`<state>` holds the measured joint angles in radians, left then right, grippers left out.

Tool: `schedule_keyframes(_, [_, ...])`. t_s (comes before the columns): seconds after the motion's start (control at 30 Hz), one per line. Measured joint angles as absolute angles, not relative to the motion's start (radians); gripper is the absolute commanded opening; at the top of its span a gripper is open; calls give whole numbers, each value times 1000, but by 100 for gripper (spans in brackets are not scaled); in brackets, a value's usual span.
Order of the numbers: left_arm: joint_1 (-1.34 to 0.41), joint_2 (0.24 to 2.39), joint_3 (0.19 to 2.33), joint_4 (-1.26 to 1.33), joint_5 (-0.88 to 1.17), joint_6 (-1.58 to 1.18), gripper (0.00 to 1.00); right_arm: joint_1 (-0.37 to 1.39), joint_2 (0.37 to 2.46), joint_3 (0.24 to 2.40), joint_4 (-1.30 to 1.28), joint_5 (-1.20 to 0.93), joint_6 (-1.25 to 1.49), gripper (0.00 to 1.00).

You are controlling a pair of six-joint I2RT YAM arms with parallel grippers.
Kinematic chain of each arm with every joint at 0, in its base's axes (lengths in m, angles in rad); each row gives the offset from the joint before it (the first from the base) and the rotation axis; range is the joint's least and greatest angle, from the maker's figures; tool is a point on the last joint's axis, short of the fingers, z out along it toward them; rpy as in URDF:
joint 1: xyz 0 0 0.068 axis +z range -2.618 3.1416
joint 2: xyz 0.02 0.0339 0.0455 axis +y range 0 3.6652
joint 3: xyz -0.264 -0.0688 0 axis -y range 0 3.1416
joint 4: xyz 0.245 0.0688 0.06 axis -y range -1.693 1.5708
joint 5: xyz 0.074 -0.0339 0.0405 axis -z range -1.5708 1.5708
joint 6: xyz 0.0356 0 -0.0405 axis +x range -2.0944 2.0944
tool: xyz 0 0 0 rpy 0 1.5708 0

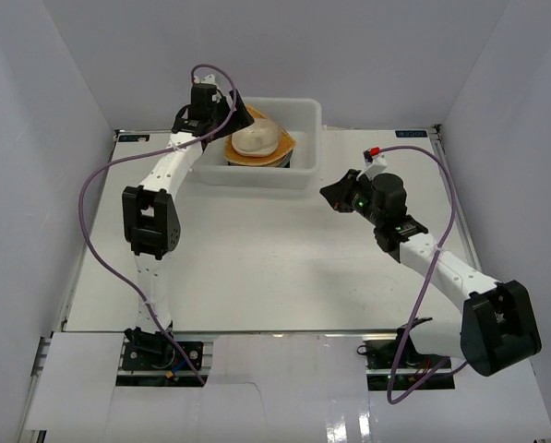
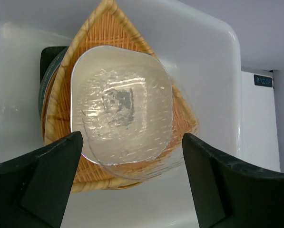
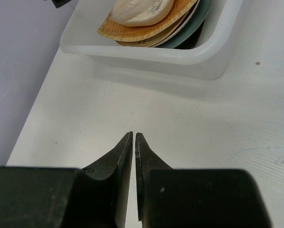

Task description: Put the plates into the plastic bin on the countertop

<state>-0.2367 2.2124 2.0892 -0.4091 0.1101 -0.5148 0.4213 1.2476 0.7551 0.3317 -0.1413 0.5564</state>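
Observation:
The plates are stacked in the plastic bin (image 1: pixel 305 118) at the back of the countertop (image 1: pixel 257 268). In the left wrist view a clear glass plate (image 2: pixel 127 137) lies on a cream squarish bowl (image 2: pixel 120 61), which rests on a tan fan-shaped plate (image 2: pixel 103 28); a dark plate edge (image 2: pixel 49 59) shows underneath. My left gripper (image 2: pixel 132 183) hovers over the stack, open, nothing between its fingers. My right gripper (image 3: pixel 133 137) is shut and empty over bare countertop, in front of the bin (image 3: pixel 199 59). The stack (image 3: pixel 151 19) shows in its view too.
White walls (image 1: pixel 53 101) enclose the countertop on three sides. A metal rail (image 1: pixel 284 337) runs along the near edge by the arm bases. Purple cables (image 1: pixel 95 231) loop beside each arm.

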Motion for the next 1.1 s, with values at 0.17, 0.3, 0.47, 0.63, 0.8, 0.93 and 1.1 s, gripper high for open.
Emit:
schedule_keyframes(0.17, [-231, 2169, 2098, -412, 119, -507, 98, 422, 1201, 756, 265, -120, 501, 16])
schedule_keyframes(0.3, [-231, 1980, 1895, -364, 159, -509, 98, 422, 1115, 756, 219, -96, 462, 23])
schedule_keyframes(0.47, [-257, 1600, 1517, -290, 209, -514, 98, 422, 1016, 756, 191, -82, 429, 33])
schedule_keyframes(0.63, [-305, 1196, 1145, -207, 290, -504, 98, 422, 939, 730, 128, -77, 396, 57])
schedule_keyframes(0.8, [-310, 906, 909, -202, 381, -483, 98, 423, 814, 690, 44, -34, 361, 90])
schedule_keyframes(0.93, [-310, 734, 820, -202, 419, -459, 98, 426, 668, 625, 54, 65, 368, 90])
schedule_keyframes(1.1, [-315, 620, 796, -157, 432, -430, 98, 426, 606, 559, 58, 131, 382, 90])
